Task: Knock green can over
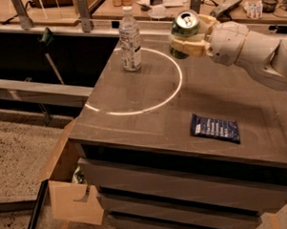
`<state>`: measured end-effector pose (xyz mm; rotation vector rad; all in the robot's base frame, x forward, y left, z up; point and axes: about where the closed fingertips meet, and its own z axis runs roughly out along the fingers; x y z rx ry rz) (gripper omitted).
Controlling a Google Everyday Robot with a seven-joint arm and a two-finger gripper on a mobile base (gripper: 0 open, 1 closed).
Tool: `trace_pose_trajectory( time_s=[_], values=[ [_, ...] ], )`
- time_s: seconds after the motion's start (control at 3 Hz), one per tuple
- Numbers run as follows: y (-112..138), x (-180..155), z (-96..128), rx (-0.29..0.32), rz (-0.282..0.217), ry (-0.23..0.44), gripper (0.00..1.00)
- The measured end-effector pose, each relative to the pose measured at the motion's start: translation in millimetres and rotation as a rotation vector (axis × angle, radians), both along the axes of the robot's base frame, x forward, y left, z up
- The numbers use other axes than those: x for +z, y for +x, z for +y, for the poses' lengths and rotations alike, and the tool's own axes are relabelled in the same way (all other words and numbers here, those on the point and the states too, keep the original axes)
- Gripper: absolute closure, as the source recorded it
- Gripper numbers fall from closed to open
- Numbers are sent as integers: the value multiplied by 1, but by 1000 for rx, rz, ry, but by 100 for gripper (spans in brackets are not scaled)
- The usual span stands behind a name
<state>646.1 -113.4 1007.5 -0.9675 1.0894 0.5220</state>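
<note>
The green can (184, 32) with its silver top is held in my gripper (193, 36), tilted toward the camera and lifted above the back of the grey cabinet top (153, 116). The gripper's pale fingers (194, 48) are closed around the can's body. My white arm (255, 49) reaches in from the right.
A clear plastic bottle (129, 39) with a white cap stands upright at the back left. A dark blue snack packet (215, 127) lies flat at the front right. A bright ring of light (152, 99) marks the top. A cardboard box (72, 186) sits on the floor at the left.
</note>
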Motion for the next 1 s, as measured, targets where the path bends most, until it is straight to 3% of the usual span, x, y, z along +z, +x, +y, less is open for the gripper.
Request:
trace_pose_trajectory(
  time_s=[0.33, 0.67, 1.0],
  values=[
    [1, 13, 5, 90, -166, -168, 100],
    [-6, 19, 9, 195, -292, -330, 100],
    [-23, 16, 13, 308, -362, -435, 100]
  ],
)
